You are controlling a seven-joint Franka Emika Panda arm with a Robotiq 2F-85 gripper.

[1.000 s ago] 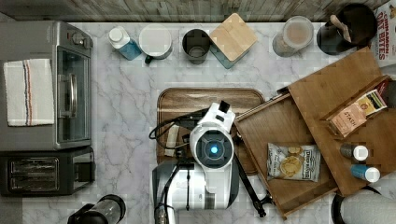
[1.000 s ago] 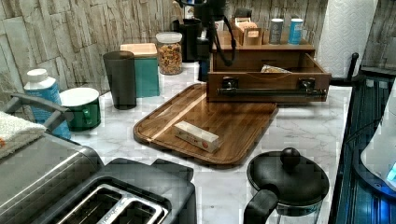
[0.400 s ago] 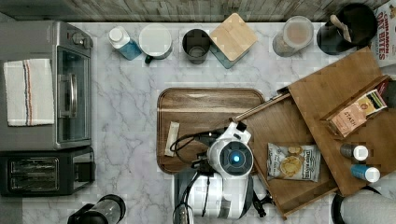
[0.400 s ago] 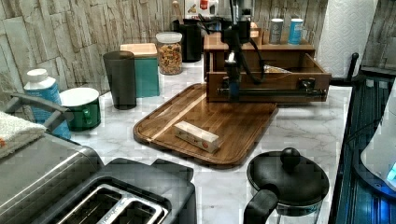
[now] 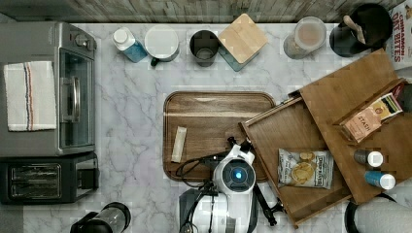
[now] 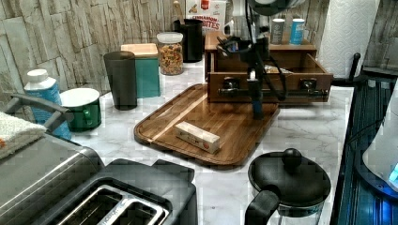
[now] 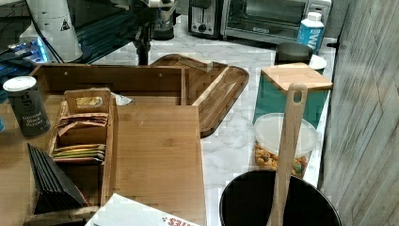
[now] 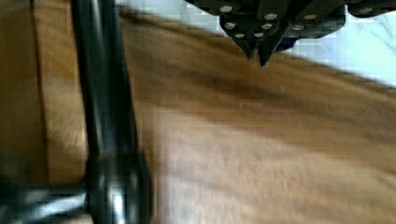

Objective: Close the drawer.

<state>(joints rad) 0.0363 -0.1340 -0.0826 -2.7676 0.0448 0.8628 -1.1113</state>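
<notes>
Marble worktop (image 5: 136, 121): clenched fingers (image 8: 258, 52) hang before the open drawer (image 5: 291, 141), its bar handle (image 6: 277, 93) lying crosswise just behind them.

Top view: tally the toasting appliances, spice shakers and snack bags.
Toasting appliances: 2 (toaster oven, toaster)
Spice shakers: 2 (grey shaker, blue shaker)
Snack bags: 1 (chip bag)
Total: 5

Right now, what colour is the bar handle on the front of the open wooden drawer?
Black. The metal bar handle on the brown wooden drawer shows best in the left view.
</notes>
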